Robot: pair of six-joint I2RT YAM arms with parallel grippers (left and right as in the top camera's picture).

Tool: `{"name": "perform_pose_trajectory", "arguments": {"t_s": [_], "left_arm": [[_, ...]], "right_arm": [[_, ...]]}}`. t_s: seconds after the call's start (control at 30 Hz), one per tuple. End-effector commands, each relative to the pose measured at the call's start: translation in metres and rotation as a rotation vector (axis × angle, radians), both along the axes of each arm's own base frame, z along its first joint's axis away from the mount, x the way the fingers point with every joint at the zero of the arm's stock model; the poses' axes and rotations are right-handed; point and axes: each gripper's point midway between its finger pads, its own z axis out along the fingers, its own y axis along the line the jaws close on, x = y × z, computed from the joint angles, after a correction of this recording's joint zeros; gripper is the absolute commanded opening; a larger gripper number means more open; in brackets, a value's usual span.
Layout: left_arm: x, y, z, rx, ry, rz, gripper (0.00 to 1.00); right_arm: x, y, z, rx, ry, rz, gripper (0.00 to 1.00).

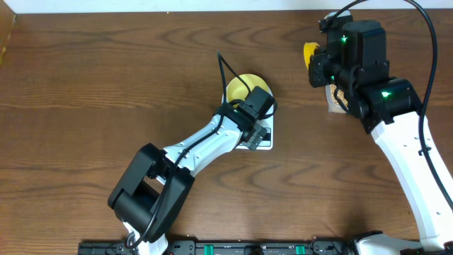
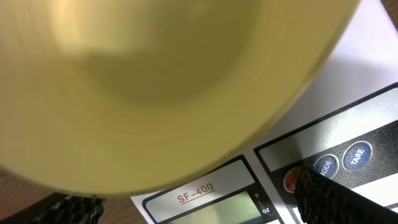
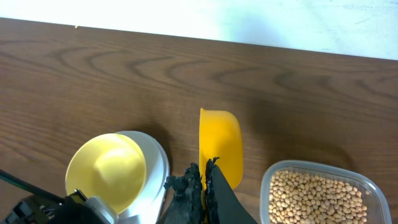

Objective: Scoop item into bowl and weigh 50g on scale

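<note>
Bowl (image 2: 155, 81) pale yellow, on scale (image 2: 367, 62) | left hand (image 2: 196, 200) released | right hand (image 3: 205, 182) grasping scoop (image 3: 221, 140)

Overhead: scale (image 1: 267, 145) mostly under the left arm (image 1: 212, 142), only a corner shows. Bean tub (image 1: 333, 95) and yellow scoop (image 1: 309, 53) largely under the right arm (image 1: 386, 106). Left wrist: bowl (image 2: 155, 81) blurred, cut off top and left; LCD (image 2: 230, 205) clipped, digits unreadable. Right wrist: tub cut off at the bottom.
</note>
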Motion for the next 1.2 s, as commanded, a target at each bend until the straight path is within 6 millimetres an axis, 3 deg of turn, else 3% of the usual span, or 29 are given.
{"name": "perform_pose_trajectory", "arguments": {"t_s": [0.0,0.13,0.43,0.6,0.97,1.17], "left_arm": [[-0.007,0.002,-0.019,0.015,0.047,0.001,0.98],[-0.009,0.003,-0.027,0.03,0.065,0.002,0.98],[-0.006,0.002,-0.02,0.021,0.048,-0.009,0.98],[-0.004,-0.001,-0.001,-0.008,0.012,-0.009,0.98],[-0.005,0.0,0.065,-0.095,-0.094,-0.009,0.98],[-0.01,0.004,0.081,-0.106,-0.108,-0.01,0.98]], "right_arm": [[0.002,0.003,0.007,0.011,-0.017,0.004,0.01],[0.002,0.003,0.008,0.011,-0.019,0.004,0.01],[0.003,0.004,0.009,0.013,-0.026,0.004,0.01],[0.005,0.004,0.011,0.015,-0.035,0.003,0.01],[0.008,0.005,0.015,0.022,-0.056,0.003,0.01],[0.009,0.005,0.018,0.025,-0.066,0.003,0.01]]}}
